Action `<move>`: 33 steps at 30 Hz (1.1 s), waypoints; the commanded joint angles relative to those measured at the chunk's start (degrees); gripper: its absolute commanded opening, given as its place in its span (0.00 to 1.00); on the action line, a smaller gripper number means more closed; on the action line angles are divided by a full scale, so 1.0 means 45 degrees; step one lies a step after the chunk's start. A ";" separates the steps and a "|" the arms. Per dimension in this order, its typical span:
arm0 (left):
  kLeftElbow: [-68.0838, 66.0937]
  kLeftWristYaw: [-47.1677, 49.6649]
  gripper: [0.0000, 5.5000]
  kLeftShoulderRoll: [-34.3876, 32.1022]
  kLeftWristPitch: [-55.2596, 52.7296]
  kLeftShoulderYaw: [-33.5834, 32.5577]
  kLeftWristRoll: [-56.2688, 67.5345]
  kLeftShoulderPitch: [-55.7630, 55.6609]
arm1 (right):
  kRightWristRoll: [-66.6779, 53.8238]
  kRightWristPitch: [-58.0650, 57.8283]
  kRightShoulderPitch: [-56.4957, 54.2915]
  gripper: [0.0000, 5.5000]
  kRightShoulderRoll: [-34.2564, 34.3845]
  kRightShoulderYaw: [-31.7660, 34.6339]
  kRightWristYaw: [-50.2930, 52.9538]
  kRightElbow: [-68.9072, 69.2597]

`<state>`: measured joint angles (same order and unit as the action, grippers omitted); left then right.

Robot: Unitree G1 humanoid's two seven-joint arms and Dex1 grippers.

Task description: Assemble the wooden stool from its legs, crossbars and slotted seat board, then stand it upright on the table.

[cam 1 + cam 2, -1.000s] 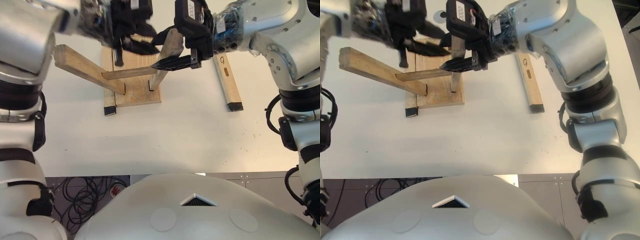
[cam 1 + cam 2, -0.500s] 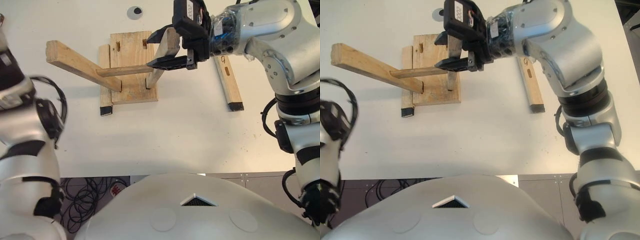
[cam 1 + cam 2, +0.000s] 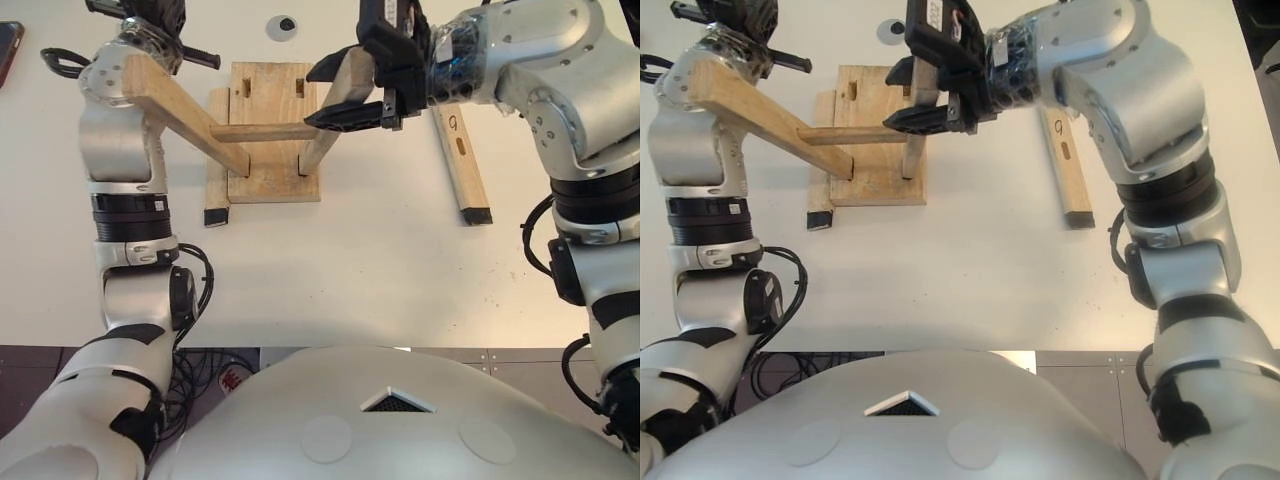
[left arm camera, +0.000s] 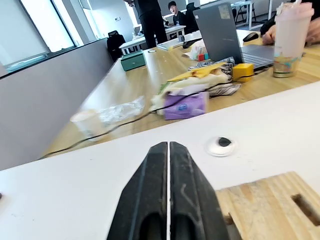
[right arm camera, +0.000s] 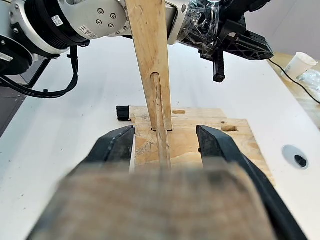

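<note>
jaws first: my right gripper (image 5: 165,130) has its two black fingers clamped on the top end of a pale tapered wooden leg (image 3: 328,130), one finger on each side. my left gripper (image 4: 168,147) has its fingers pressed flat together with nothing in them. the held leg stands tilted with its lower end on the front right part of the pale flat wooden seat board with rectangular slots (image 3: 272,165), which lies flat on the white table (image 3: 380,260). a second pale wooden leg (image 3: 185,105), with a slit in its side, rises from the board's front left part and leans way out to my left. a thin pale wooden crossbar (image 3: 262,131) runs level between the two, one end in that slit and the other at the leg i'm holding. can't tell how deep it sits there. my left gripper hangs over the far left of the table near the leaning leg's upper end. a pale wooden leg with a black end cap (image 3: 214,190) lies flat touching the board's left edge, and another black-capped wooden leg (image 3: 462,165) lies on my right, well apart from the board. a small round grey disc (image 3: 287,23) sits beyond the board's far edge.
</note>
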<state>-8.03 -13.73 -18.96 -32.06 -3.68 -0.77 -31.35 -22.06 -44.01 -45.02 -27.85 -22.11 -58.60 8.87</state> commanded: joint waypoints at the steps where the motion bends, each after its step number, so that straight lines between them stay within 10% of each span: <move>1: -0.0162 -0.0226 0.00 0.2870 0.0163 0.3261 -0.0344 -0.0260 | 0.0032 -0.0904 0.0510 0.56 0.1961 -0.2033 0.0343 -0.0304; 13: -0.1496 -0.0540 0.00 0.3742 0.0711 0.3455 -0.0765 -0.0583 | -0.0071 -0.1159 0.1268 0.84 0.2660 -0.2257 0.0935 -0.0561; 28: -0.1482 -0.1015 0.00 0.2313 0.0657 0.0844 0.0541 -0.0492 | -0.6419 -0.2032 0.2219 0.85 0.2453 0.6169 0.1305 -0.0679; 33: -0.1411 -0.0860 0.00 0.2343 0.0940 0.0486 0.0994 -0.1052 | -0.5581 -0.1344 0.3340 0.85 0.1853 0.5568 0.1419 -0.0774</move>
<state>-15.44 -17.91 -8.68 -28.60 -1.34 3.00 -33.36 -49.17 -50.95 -32.13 -18.70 5.01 -52.32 4.68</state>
